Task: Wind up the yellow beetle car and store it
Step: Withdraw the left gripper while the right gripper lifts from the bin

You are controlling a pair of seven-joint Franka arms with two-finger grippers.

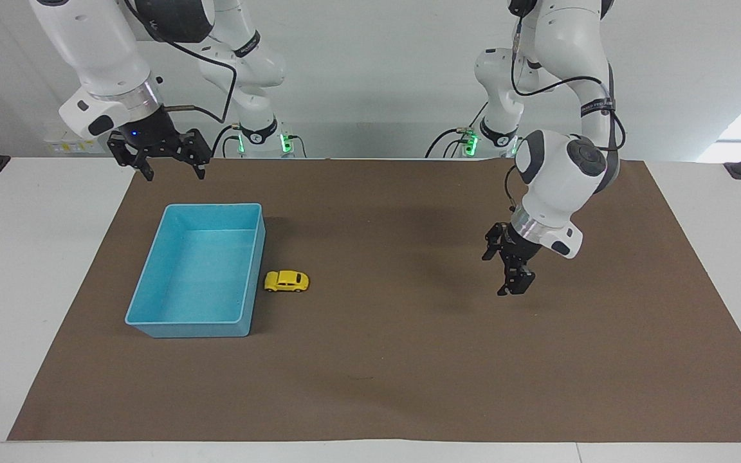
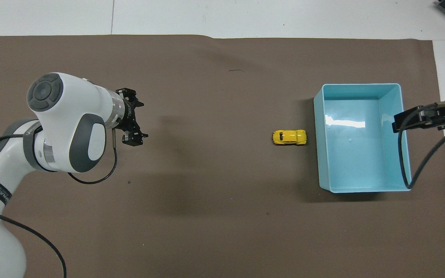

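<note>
Left gripper [image 1: 511, 278] [image 2: 133, 124] hangs open and empty over the brown mat [image 1: 377, 360] [image 2: 207, 216], well apart from the glossy rounded car [image 1: 286, 281] [image 2: 289, 137] just beside the smooth rectangular plastic bin [image 1: 152, 325] [image 2: 361, 189]; right gripper [image 1: 166, 157] waits open near the bin.

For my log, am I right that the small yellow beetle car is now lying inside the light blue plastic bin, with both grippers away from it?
Not quite: the small yellow beetle car stands on the brown mat beside the light blue plastic bin, just outside its wall, as the overhead view shows. The left gripper and right gripper are indeed away from it.
</note>
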